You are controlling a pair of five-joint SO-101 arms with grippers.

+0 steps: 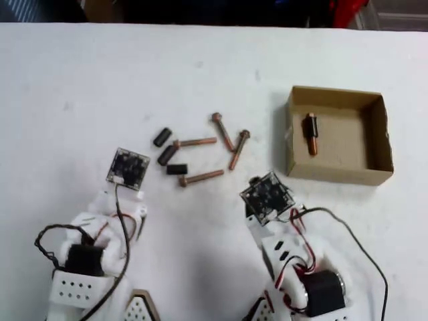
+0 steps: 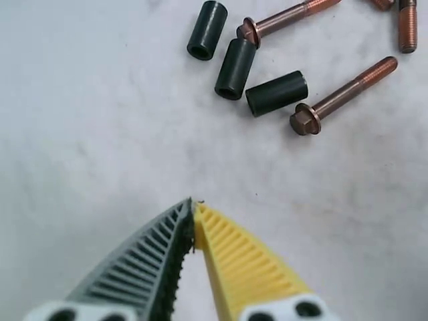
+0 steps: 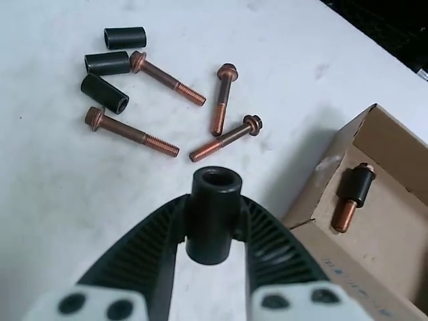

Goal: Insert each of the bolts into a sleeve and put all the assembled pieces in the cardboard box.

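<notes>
Entry: right gripper (image 3: 212, 200), closed on one black sleeve (image 3: 214, 221), which is held upright with its bore facing up, above the counter (image 1: 80, 80) and beside the cardboard box (image 1: 374, 127). Left gripper (image 2: 192, 204): pressed shut, holding nothing, poised near three loose sleeves (image 2: 235, 68). Four bolts (image 1: 200, 177) lie loose on the counter. One assembled piece (image 1: 311, 134) is already in the box. Hazards, as judged: the held sleeve is round and smooth and is clamped across its side, so an off-axis push from a bolt could tilt it or slide it out of the grip. The bore is narrow, and a bolt tip that arrives slightly off centre may catch on the rim instead of entering. One bolt head (image 2: 249, 30) lies against a loose sleeve — lifting that bolt may set the sleeve rolling. Two bolts (image 3: 226, 137) lie close together, so a careless closing could snag both or knock one aside. The box wall stands just beside the right gripper — a low sideways move could clip the cardboard and shift the box.
</notes>
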